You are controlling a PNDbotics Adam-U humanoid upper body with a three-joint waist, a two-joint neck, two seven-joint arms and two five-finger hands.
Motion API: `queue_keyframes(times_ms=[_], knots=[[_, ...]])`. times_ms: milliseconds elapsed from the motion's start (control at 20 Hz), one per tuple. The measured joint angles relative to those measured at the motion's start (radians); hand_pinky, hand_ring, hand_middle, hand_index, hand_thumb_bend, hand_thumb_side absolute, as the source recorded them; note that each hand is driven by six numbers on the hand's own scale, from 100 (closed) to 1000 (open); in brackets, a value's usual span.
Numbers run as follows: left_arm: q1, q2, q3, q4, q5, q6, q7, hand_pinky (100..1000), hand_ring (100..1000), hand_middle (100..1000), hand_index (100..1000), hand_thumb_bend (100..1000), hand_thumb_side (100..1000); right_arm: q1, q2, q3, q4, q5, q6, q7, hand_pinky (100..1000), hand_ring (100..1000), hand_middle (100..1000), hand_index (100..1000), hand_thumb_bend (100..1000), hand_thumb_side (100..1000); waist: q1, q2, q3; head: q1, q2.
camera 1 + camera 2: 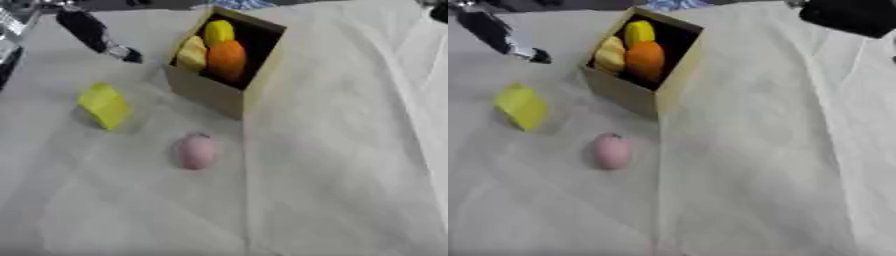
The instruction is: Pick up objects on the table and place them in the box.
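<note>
At ten o'clock the left hand (125, 52) hangs over the table (350, 150), fingers too blurred to tell whether spread or curled; a yellow block (105, 105) lies at nine. A pink egg (198, 151) sits centre, the box (214, 92) at twelve holding yellow and orange fruit (226, 59). The right hand (852, 16) shows at two o'clock, fingers hidden.

Left arm (87, 30) raised upper left; right arm (852, 16) upper right.
</note>
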Motion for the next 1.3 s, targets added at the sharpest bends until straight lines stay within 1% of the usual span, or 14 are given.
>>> queue_keyframes(times_ms=[100, 250, 400, 500, 650, 800, 1050, 1300], knots=[[0.042, 0.052, -0.001, -0.053, 0.035, 0.012, -0.022, 859, 823, 799, 874, 676, 413, -0.001, 0.000, 0.000, 0.000, 0.000, 0.000, 0.000, 894, 683, 640, 778, 100, 514, -0.002, 0.000, 0.000, -0.001, 0.000], [0.093, 0.104, -0.003, -0.098, 0.078, 0.023, -0.043, 862, 826, 802, 871, 683, 386, -0.003, 0.000, 0.000, 0.000, 0.000, 0.000, 0.000, 895, 683, 640, 778, 100, 515, -0.006, 0.000, -0.002, -0.002, 0.000], [0.129, 0.137, -0.011, -0.117, 0.103, 0.021, -0.068, 862, 827, 802, 867, 689, 350, -0.007, 0.000, 0.000, 0.000, 0.000, 0.000, 0.000, 894, 682, 639, 777, 100, 516, -0.008, 0.002, -0.002, -0.001, -0.001], [0.134, 0.146, -0.018, -0.118, 0.108, 0.019, -0.087, 859, 825, 801, 867, 686, 326, -0.009, 0.001, 0.000, 0.000, 0.000, 0.000, 0.000, 894, 681, 639, 776, 100, 516, -0.008, 0.004, -0.002, 0.000, -0.001], [0.124, 0.145, -0.026, -0.097, 0.101, 0.016, -0.101, 858, 824, 803, 867, 681, 292, -0.009, 0.003, 0.000, 0.000, -0.001, 0.000, 0.001, 894, 680, 638, 776, 100, 516, -0.011, 0.008, -0.004, 0.003, -0.004], [0.101, 0.126, -0.037, -0.051, 0.079, 0.006, -0.102, 859, 826, 814, 873, 680, 269, -0.011, 0.003, 0.000, 0.000, -0.002, 0.000, 0.001, 894, 679, 637, 775, 100, 516, -0.016, 0.013, -0.006, 0.006, -0.010], [0.061, 0.077, -0.055, 0.029, 0.022, -0.032, -0.089, 862, 834, 832, 897, 701, 248, -0.013, 0.003, 0.000, 0.000, -0.008, 0.000, 0.001, 894, 677, 635, 773, 100, 517, -0.017, 0.023, -0.011, 0.011, -0.015], [0.041, 0.037, -0.061, 0.094, -0.034, -0.074, -0.069, 861, 833, 823, 890, 706, 228, -0.014, 0.003, 0.000, 0.000, -0.010, 0.000, 0.001, 894, 675, 633, 772, 100, 519, -0.018, 0.034, -0.014, 0.012, -0.026]])
